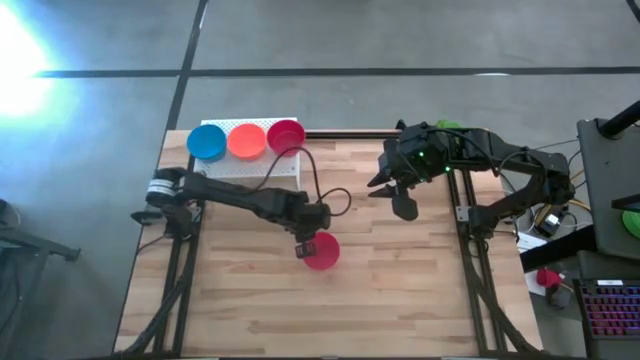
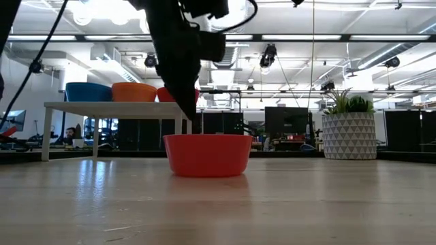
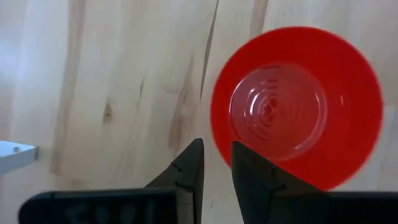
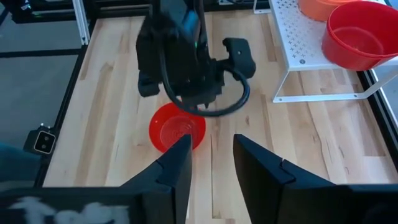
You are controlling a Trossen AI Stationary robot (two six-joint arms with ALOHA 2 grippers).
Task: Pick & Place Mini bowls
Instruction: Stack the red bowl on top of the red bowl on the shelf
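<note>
A red mini bowl (image 1: 324, 253) stands upright on its base on the wooden table, near the middle; it also shows in the low view (image 2: 208, 155) and the left wrist view (image 3: 295, 106). My left gripper (image 1: 305, 247) points down at the bowl's left rim, its fingers a narrow gap apart (image 3: 216, 165). One finger is over the bowl's inside, the other outside it. My right gripper (image 1: 403, 208) hangs above the table's far right part, open by a narrow gap (image 4: 211, 152) and empty. Blue (image 1: 207, 141), orange (image 1: 246, 140) and red (image 1: 285, 134) bowls stand on a white shelf. My left gripper comes at the red bowl's rim (image 3: 225, 152) from above, pointing down, with bare wood showing between the outer finger and the rim. I cannot tell whether the inner finger (image 3: 249, 165) touches the rim. The bowl sits flat on the table.
The white perforated shelf (image 1: 280, 165) on legs stands at the table's far left. A white patterned pot with a green plant (image 2: 349, 136) shows beyond the table's far edge. Bare wood lies toward the near edge and the right.
</note>
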